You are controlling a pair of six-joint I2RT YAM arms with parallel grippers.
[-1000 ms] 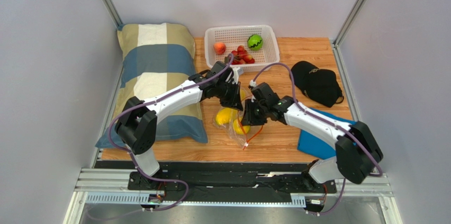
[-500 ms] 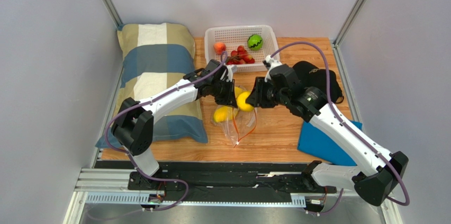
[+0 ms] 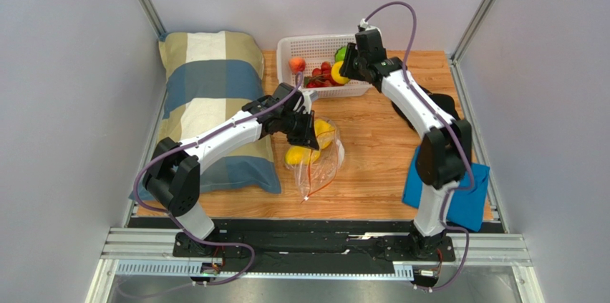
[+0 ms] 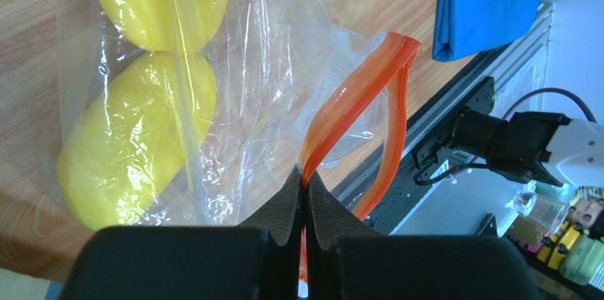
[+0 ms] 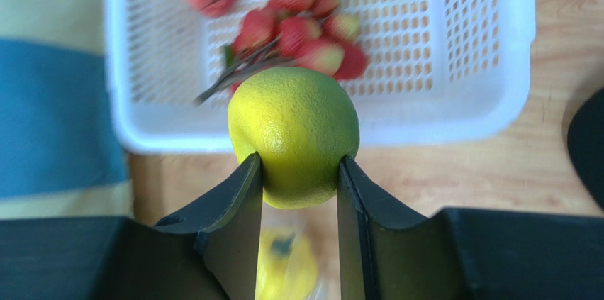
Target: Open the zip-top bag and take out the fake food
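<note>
— What's that all resting on?

— A wooden table (image 3: 372, 174), pale plank grain, set between grey walls.

— And on it?

— On the left, a big checked pillow (image 3: 207, 95) in blue, cream and tan (it takes up that whole side). At the far edge, about the middle, a white perforated basket (image 3: 318, 38). Right of the basket, a black cap (image 3: 449, 102), partly hidden. Nearer us on the right, a blue cloth (image 3: 469, 203) hangs over the table's near edge.

— The clear thing in the middle?

— A zip-top bag (image 3: 322, 167), crinkly, just beside the pillow, with yellow fake food (image 3: 301, 154) showing through it and its orange strip trailing toward us.
</note>
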